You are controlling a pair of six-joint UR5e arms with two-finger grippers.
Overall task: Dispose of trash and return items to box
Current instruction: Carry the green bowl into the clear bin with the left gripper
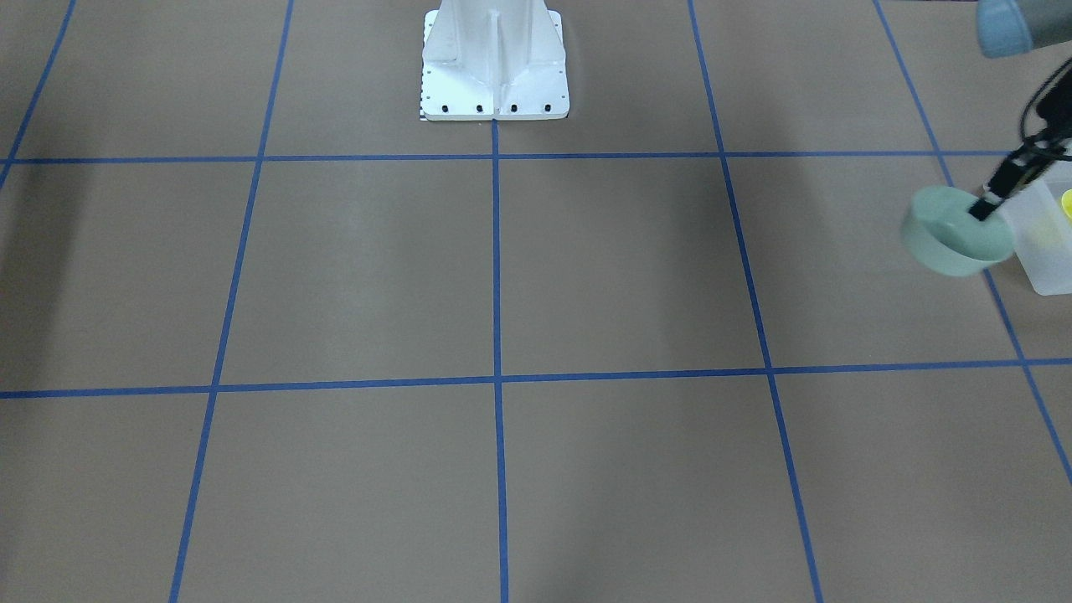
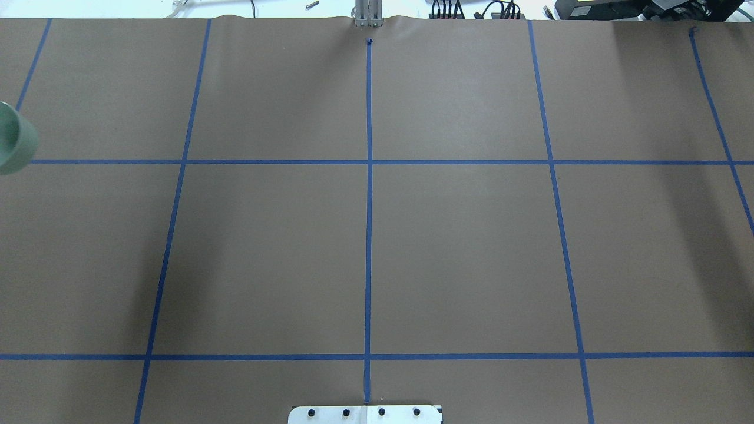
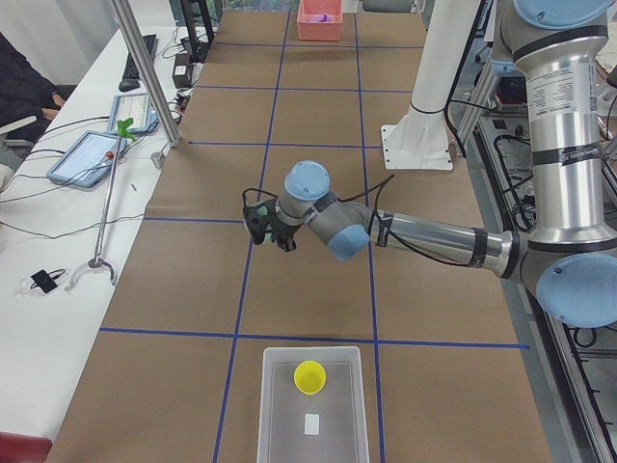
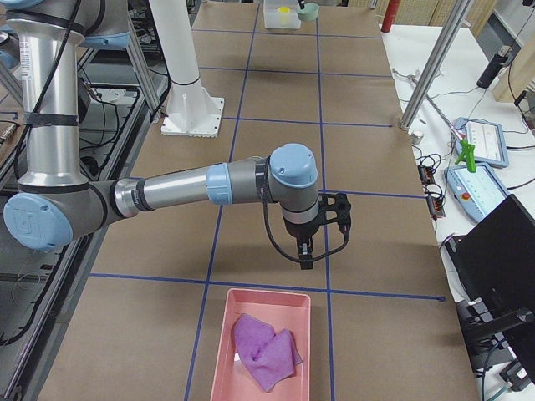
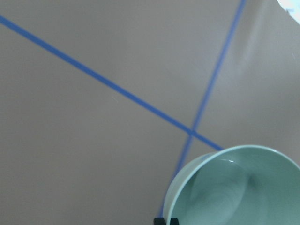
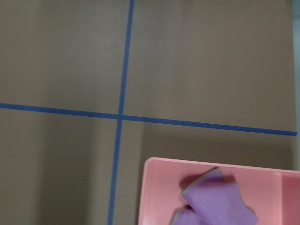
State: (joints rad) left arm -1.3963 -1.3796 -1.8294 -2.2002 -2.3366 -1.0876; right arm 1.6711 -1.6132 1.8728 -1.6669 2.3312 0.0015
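Note:
The pale-green bowl (image 1: pixel 955 234) hangs in the air, tilted, beside the frosted white box (image 1: pixel 1047 272) at the table's left end. My left gripper (image 1: pixel 980 209) is shut on the bowl's rim. The left wrist view shows the bowl's empty inside (image 5: pixel 234 192) and the fingertips (image 5: pixel 166 220) at its edge. The yellow cup (image 3: pixel 309 377) stands inside the box (image 3: pixel 267 405); its edge also shows in the front-facing view (image 1: pixel 1067 203). The bowl shows at the overhead view's left edge (image 2: pixel 15 138). My right gripper (image 4: pixel 306 255) hangs above the table near a pink tray; I cannot tell whether it is open.
The pink tray (image 4: pixel 226 351) at the right end holds a purple cloth (image 4: pixel 263 347), also seen from the right wrist (image 6: pixel 220 201). The white pedestal base (image 1: pixel 494 67) stands at the robot's side. Blue tape lines grid the brown table. Operators' tablets and tools lie beyond the far edge.

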